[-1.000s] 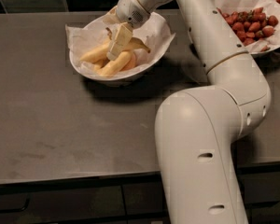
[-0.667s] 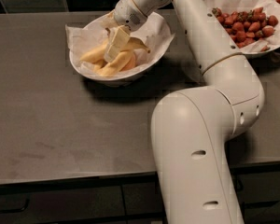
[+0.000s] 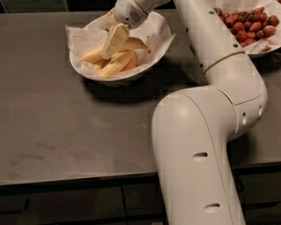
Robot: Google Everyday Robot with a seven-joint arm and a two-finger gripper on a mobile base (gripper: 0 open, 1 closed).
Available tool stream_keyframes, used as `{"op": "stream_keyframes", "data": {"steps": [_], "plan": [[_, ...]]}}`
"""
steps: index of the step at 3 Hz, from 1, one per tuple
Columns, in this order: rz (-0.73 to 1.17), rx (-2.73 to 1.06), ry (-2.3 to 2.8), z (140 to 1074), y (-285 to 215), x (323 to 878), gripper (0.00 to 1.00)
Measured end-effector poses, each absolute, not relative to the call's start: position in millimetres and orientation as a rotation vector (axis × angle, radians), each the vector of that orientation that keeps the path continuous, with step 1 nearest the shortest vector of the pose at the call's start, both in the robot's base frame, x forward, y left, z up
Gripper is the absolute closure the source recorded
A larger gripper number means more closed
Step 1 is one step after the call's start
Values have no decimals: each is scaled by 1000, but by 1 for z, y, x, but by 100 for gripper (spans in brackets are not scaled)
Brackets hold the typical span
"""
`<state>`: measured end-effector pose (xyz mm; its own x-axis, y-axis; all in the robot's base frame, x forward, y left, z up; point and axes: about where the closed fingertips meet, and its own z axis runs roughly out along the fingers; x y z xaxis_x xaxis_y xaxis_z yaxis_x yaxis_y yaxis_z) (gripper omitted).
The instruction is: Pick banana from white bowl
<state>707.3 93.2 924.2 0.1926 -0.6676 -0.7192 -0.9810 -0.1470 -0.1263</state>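
The white bowl [image 3: 152, 32], lined with crinkled white paper, stands on the dark counter at the upper left of the camera view. Several yellow bananas lie in it. The longest, curved banana [image 3: 134, 43] runs across the middle, partly covered by the gripper. My gripper [image 3: 113, 40] reaches down from the upper right into the bowl and sits right on the banana pile. Nothing is lifted out of the bowl.
A second paper-lined bowl of red strawberries [image 3: 253, 25] stands at the upper right, close behind my arm. My white arm [image 3: 201, 139] fills the right half of the view. The grey counter [image 3: 61, 121] ends at a front edge above dark cabinet drawers.
The gripper has shifted slightly left. The arm's lower part has swung a little to the left. The bananas and bowl have stayed put.
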Motion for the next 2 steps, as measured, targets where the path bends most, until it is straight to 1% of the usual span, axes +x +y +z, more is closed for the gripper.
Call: {"op": "stream_keyframes", "data": {"steps": [2], "plan": [[561,-1854,1533,954,79,714,24]]}}
